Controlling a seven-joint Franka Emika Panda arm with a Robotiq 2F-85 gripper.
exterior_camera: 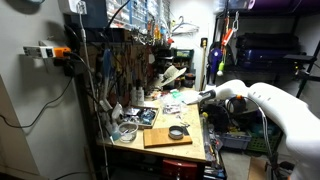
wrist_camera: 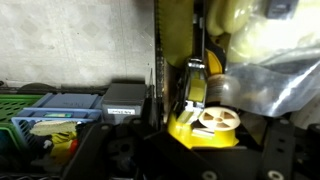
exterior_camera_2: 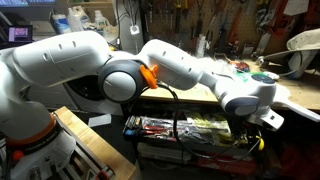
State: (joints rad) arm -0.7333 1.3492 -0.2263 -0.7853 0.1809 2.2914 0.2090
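Observation:
In the wrist view a yellow tool with a white spoked wheel [wrist_camera: 215,122] fills the middle, very close to the camera. Dark parts of my gripper [wrist_camera: 200,158] lie below it and on both sides. The jaws blur into the dark foreground, so I cannot tell whether they grip the yellow tool. A crumpled clear plastic bag [wrist_camera: 265,75] lies to the right of it. In an exterior view my gripper [exterior_camera: 205,97] is beside a cluttered workbench [exterior_camera: 130,145]. In the close exterior view the gripper shows at the right, past the arm's wrist [exterior_camera_2: 250,95].
A wooden board [exterior_camera: 165,138] with a black round lid [exterior_camera: 177,132] lies at the bench front. A metal bowl [exterior_camera: 126,130] stands to its left. A pegboard of tools [exterior_camera: 130,50] backs the bench. An open tool drawer [exterior_camera_2: 185,128] is under the arm. A blue box [wrist_camera: 65,102] sits at the wrist view's left.

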